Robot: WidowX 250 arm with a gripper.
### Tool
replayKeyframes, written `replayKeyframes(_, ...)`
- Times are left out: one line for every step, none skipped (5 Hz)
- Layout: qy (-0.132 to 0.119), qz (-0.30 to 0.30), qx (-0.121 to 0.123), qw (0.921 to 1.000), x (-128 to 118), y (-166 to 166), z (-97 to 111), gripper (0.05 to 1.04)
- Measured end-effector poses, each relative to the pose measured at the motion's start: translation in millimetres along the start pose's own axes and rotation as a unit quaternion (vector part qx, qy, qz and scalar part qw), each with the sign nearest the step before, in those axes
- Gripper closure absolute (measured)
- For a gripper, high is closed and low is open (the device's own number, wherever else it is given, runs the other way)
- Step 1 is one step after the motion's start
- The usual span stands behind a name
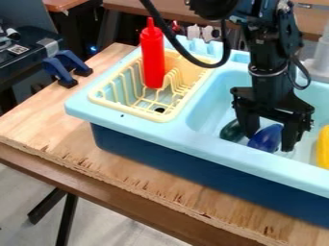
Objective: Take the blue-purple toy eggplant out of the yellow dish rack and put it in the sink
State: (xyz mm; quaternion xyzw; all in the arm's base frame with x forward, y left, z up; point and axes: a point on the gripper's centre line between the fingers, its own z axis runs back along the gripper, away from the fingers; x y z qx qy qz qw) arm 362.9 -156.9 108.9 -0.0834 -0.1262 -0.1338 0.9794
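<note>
Nearest: the rough front edge of a plywood board [128, 178] crosses the lower part of the view on a slant, with a brown table edge [96, 185] below it. Dark metal legs [67, 216] stand on the pale floor.

On the board: toy sink unit, dark blue front [167, 156], light blue rim [215, 144]. In its basin, at the right edge of the view, a yellow object [323, 149], cut off by the frame.

Black gripper [268, 140] hangs down into the basin. State: released, fingers spread apart, one on each side of a smooth blue object [265, 137]. Contact with either finger: cannot tell. The blue object lies in the basin near its front wall; a dark green object [231, 130] is just beside it, on the rack side.

Arm [265, 55] comes in from the top edge, black cable [186, 53] looping beside it.

Left part of the unit: pale yellow dish rack [122, 111], red squeeze bottle [153, 60] upright inside.

Farther: two blue-and-black clamps [63, 68] at the board's far left edge; brown tabletops [138, 7] behind.
</note>
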Motion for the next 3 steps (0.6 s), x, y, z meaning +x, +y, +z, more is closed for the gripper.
replayKeyframes(-0.023, -0.010, -0.003, 0.9997, -3, -5, 25, 0.079)
replayKeyframes(-0.045, 0.004, 0.020, 0.9988, -7, 0, 67, 0.081)
replayKeyframes(-0.018, 0.021, 0.058, 0.9979, -18, 11, 82, 0.081)
